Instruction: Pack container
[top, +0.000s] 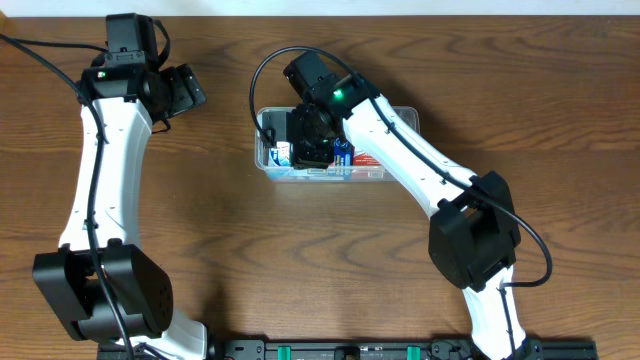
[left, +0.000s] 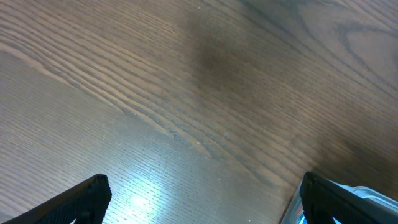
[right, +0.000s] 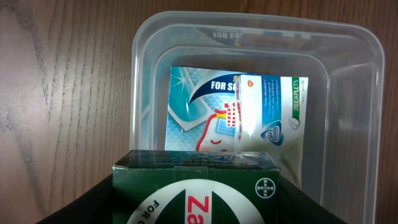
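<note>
Only the right wrist view shows the right gripper (right: 199, 199) clamping a green box (right: 194, 163) above the container (right: 144, 93). The left gripper (left: 208, 202) gapes wide, empty.

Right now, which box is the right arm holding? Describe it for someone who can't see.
Start at the clear container in the middle of the wooden table; the right end effector hangs over its left end. Clamped in it is the green box, above the pale blue box and the caplets box lying inside. It alone is dark green, with a white circle and red lettering.
</note>
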